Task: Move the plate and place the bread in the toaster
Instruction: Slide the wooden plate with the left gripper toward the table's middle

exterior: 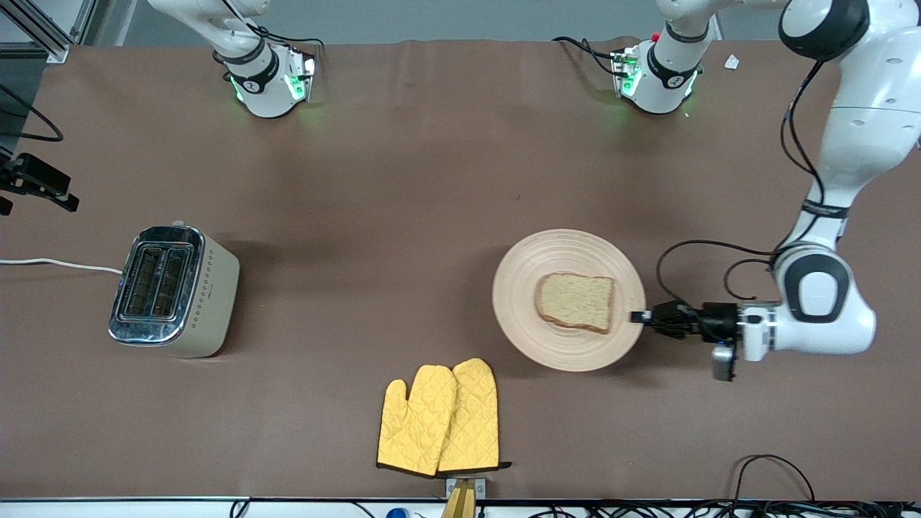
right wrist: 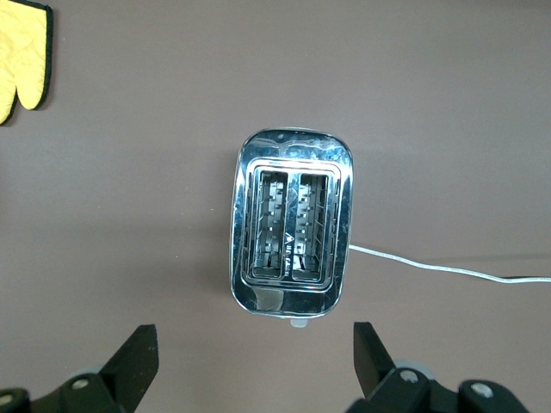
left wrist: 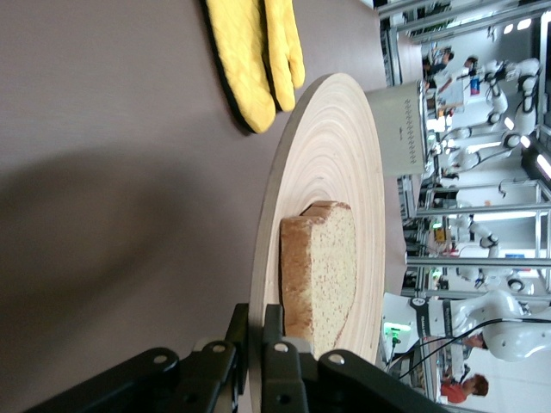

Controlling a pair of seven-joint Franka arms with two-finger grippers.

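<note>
The round wooden plate [exterior: 561, 248] lies toward the left arm's end of the table, with the slice of bread [exterior: 575, 302] flat on it. My left gripper [exterior: 637, 316] is shut on the plate's rim at the edge nearest the left arm. In the left wrist view its jaws [left wrist: 256, 323] pinch the rim of the plate [left wrist: 331, 172], with the bread [left wrist: 327, 267] just past them. The toaster [exterior: 173, 288] stands toward the right arm's end, slots up and empty. My right gripper [right wrist: 256, 361] is open, high over the toaster [right wrist: 291, 224], partly in the front view at its left edge.
A pair of yellow oven mitts [exterior: 440, 417] lies near the table's front edge, nearer to the front camera than the plate; it also shows in the left wrist view [left wrist: 254, 52]. The toaster's white cord [exterior: 57, 264] runs off toward the table's end.
</note>
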